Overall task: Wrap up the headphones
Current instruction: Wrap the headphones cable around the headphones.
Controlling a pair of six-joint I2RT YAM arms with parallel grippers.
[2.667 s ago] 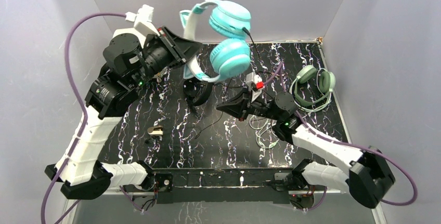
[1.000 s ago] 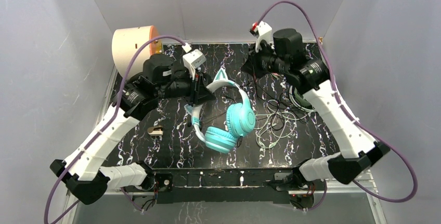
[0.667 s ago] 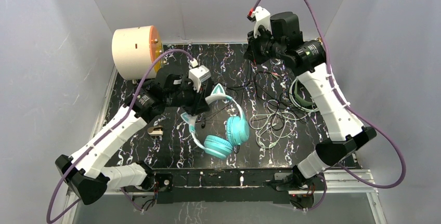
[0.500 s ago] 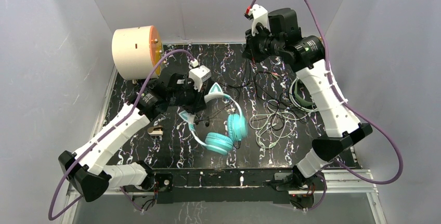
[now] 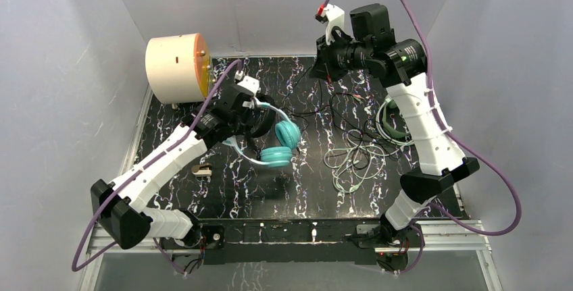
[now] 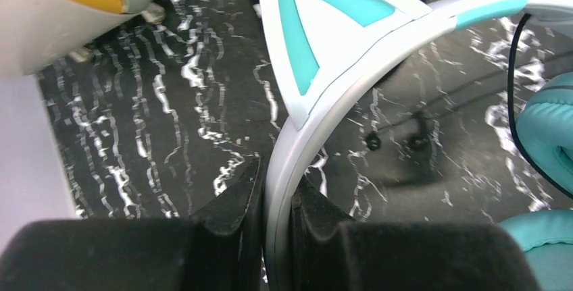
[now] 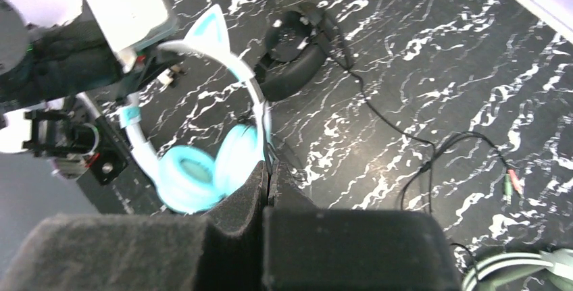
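The teal headphones (image 5: 282, 144) with a white cat-ear band hang from my left gripper (image 5: 255, 116), which is shut on the band (image 6: 317, 95) left of table centre. My right gripper (image 5: 317, 71) is raised at the back and shut on the teal set's thin black cable (image 7: 271, 158). The black headphones (image 7: 295, 61) lie on the table behind the teal set, mostly hidden in the top view. The sage-green headphones (image 5: 386, 119) lie at the right, partly under my right arm, and their light cable (image 5: 350, 161) sprawls loose beside them.
A cream cylinder with an orange face (image 5: 176, 67) stands at the back left corner. A small brass-coloured object (image 5: 201, 169) lies on the black marbled table (image 5: 223, 190) at the left. Loose black cable (image 7: 432, 152) runs across the middle. Grey walls enclose the table.
My left gripper has lowered the teal headphones, so the cups now hang nearer the black set. My right gripper has risen slightly and shifted back.
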